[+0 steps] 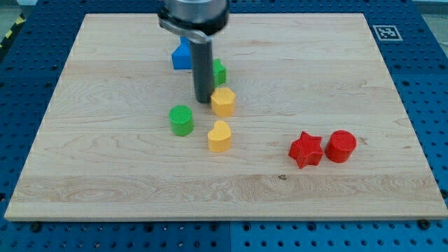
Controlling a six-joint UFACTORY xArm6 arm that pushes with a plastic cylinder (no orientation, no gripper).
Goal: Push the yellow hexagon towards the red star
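My tip (pixel 204 100) touched the yellow hexagon (pixel 223 101) on its left — the red star (pixel 306 150) lay well apart on the desk (pixel 336 70); no fingers showed.

Single camera view, high and in front, angled down at the wooden tabletop (pixel 336 63), whole board in frame with blue pegboard (pixel 427 84) round its edges. Medium distance. Rod enters from the view's top, my tip (pixel 204 101) just left of centre.
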